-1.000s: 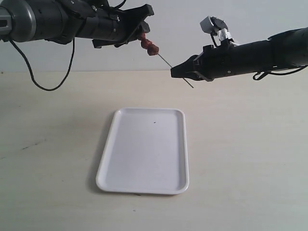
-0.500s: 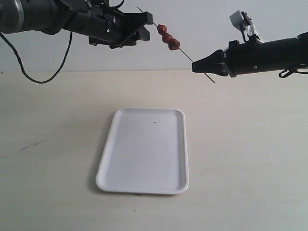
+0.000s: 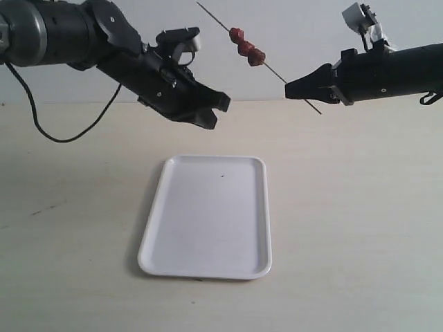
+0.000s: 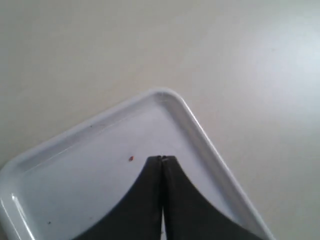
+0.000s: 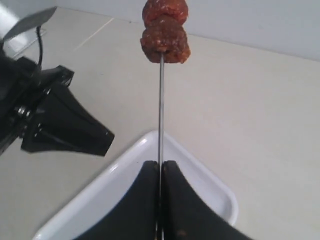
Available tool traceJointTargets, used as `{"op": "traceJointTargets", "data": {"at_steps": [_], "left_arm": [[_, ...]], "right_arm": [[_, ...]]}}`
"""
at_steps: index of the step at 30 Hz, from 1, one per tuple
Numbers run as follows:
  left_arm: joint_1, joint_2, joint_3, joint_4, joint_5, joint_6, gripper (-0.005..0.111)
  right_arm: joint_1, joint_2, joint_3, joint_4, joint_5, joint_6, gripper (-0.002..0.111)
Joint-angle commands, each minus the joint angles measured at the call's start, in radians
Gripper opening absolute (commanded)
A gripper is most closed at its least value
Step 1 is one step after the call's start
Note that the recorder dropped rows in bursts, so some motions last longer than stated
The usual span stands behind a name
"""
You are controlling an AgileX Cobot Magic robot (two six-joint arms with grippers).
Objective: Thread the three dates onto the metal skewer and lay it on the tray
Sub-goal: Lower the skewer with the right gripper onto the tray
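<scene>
The three dates [image 3: 247, 48] sit threaded in a row on the thin metal skewer [image 3: 277, 72], held in the air above the table. My right gripper [image 3: 288, 89] is shut on the skewer near its lower end; the right wrist view shows the skewer [image 5: 161, 110] running out from my closed jaws to the dates [image 5: 165, 42]. My left gripper [image 3: 220, 104] is shut and empty, low over the tray's far edge, apart from the skewer. The white tray [image 3: 166, 245] lies flat on the table. In the left wrist view the left gripper [image 4: 162, 159] hangs over the tray [image 4: 200, 135].
A black cable [image 3: 52, 117] hangs from the left arm at the back left. A pale wall stands behind the beige table [image 3: 360, 221]. A tiny dark speck [image 3: 222, 176] lies on the tray.
My left gripper let go of the uppermost date and dropped down and right toward the tray. The right gripper shifted slightly right with the skewer and dates.
</scene>
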Motion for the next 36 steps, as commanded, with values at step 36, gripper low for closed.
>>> {"op": "traceJointTargets", "data": {"at_steps": [36], "left_arm": [[0.148,-0.509,0.58,0.095,-0.639,0.069,0.0]], "right_arm": [[0.735,-0.355,0.51,-0.193,-1.2,0.746,0.0]]}}
